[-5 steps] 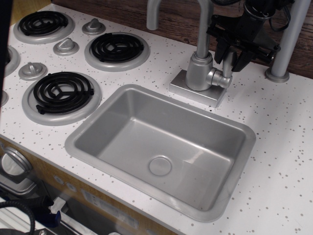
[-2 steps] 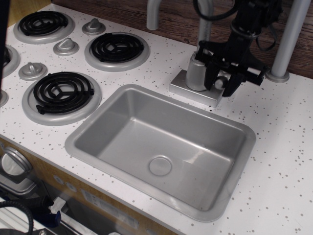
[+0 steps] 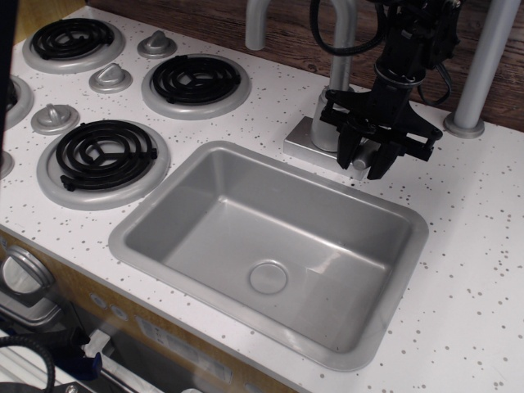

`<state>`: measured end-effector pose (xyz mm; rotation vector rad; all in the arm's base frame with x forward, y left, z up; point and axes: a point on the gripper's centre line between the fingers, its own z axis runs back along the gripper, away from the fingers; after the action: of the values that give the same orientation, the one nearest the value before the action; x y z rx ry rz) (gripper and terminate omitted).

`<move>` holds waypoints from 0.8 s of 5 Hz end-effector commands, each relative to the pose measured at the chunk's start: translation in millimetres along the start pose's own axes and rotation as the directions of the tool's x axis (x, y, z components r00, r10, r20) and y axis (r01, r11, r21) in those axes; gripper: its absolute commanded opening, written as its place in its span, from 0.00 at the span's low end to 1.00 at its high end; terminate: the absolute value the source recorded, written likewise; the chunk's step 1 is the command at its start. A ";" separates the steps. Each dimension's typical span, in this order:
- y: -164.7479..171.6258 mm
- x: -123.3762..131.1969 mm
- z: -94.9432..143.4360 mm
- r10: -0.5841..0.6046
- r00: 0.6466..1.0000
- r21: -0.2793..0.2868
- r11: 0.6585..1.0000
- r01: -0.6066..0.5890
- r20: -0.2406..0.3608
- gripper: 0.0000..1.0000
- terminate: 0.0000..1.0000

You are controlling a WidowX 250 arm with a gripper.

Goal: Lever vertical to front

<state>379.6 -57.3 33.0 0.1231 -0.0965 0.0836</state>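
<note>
silver lever (image 3: 361, 157) sits between the black pincer's (image 3: 363, 159) part-open fingers.

Matte silver plastic-looking sink (image 3: 164, 214), white speckled smooth countertop (image 3: 483, 246), black coiled burners (image 3: 105, 152), dark wood-grain backsplash (image 3: 295, 29)

We look down on a toy kitchen counter.
Its white speckled countertop (image 3: 483, 246) meets a dark wood-grain back wall (image 3: 295, 29); light wooden cabinet fronts (image 3: 74, 282) run below the near edge.
</note>
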 end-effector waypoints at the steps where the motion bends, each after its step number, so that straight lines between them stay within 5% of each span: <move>1: 0.6 8.1 22.1 -0.007 0.999 0.022 1.000 0.006 0.044 1.00 0.00; 4: -0.3 -8.4 59.4 0.031 0.999 0.102 0.994 -0.032 0.006 1.00 0.00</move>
<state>356.5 -61.7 62.5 0.2625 -0.0010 0.1130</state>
